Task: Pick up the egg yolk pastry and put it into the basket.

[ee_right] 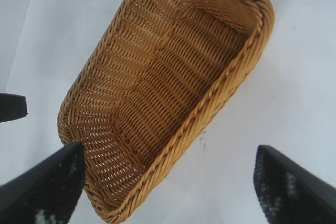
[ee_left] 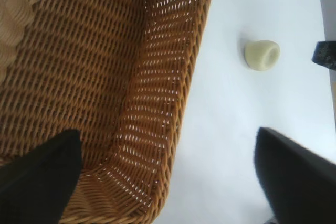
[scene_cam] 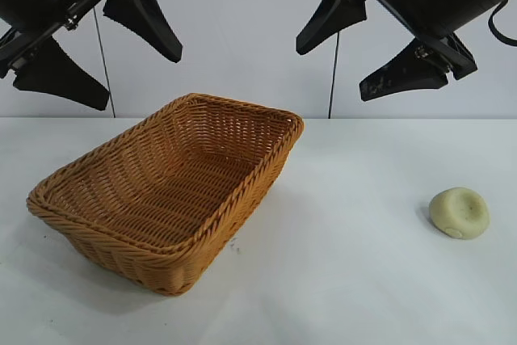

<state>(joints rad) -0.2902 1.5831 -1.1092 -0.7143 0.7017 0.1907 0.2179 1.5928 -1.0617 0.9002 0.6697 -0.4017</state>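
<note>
Left tool (scene_cam: 101, 46): hung wide apart above the basket (scene_cam: 242, 199).
Right tool (scene_cam: 363, 42): wide, holding nothing.
Egg yolk pastry (scene_cam: 460, 212): lay on the counter (scene_cam: 347, 280), well apart from the basket.

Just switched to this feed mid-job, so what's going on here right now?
Nothing is being handled yet. The egg yolk pastry lies alone on the white table, off to the right of the basket, which holds nothing. The left gripper hangs open high above the basket, and the right gripper hangs open high over the table, up and left of the pastry. Neither touches anything.
</note>
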